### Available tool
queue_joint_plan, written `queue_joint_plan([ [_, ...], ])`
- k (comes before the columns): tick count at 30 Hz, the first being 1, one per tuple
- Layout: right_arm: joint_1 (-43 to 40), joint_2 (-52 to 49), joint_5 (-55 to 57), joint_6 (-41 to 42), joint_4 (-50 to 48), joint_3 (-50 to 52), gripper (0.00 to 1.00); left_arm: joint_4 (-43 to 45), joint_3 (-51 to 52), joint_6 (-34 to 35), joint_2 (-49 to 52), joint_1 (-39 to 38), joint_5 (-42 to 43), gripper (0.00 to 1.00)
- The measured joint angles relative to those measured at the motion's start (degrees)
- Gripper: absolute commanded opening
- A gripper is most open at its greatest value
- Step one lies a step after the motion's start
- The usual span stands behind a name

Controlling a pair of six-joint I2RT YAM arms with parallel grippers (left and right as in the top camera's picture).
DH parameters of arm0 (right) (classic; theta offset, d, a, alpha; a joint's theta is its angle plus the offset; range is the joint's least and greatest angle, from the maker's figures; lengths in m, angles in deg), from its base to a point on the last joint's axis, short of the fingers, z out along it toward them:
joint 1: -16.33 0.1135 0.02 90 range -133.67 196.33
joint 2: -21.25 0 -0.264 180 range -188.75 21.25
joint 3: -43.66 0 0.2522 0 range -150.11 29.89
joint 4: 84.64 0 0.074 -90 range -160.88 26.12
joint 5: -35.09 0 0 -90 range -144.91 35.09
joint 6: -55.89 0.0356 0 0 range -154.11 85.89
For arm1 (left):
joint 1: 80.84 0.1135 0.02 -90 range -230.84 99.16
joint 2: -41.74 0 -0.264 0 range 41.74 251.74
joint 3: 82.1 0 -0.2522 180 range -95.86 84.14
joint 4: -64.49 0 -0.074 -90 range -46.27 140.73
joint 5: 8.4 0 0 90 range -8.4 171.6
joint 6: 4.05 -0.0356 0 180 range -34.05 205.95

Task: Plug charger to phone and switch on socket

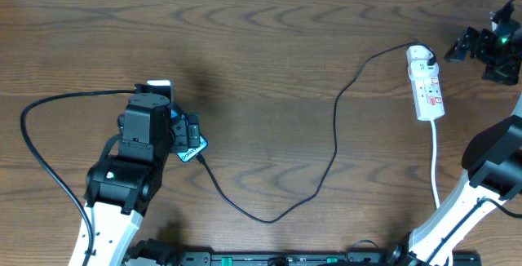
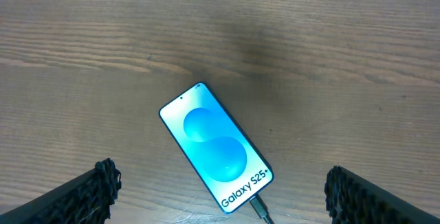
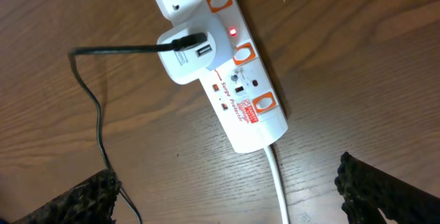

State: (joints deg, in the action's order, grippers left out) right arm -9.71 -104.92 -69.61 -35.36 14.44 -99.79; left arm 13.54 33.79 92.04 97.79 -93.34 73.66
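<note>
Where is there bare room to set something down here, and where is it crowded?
Free: the far strip between left arm and socket, and the middle pocket inside the charger loop. Crowded: the phone under the left arm; the right side around socket, white cord and right arm.

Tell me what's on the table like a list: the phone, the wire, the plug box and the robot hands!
phone: flat on table, screen lit blue
power strip: white adapter plugged in, small red light glowing
charger cable: runs from phone's bottom end to white adapter
left gripper: open, above phone
right gripper: open, above power strip
</note>
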Motion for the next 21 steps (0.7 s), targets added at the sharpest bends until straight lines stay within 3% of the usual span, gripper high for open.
queue_joint_plan([
  [21,0.0,0.0,0.2,0.2,-1.6,0.0,0.99,0.0,0.0,0.0,0.0,0.0,0.0,0.97],
])
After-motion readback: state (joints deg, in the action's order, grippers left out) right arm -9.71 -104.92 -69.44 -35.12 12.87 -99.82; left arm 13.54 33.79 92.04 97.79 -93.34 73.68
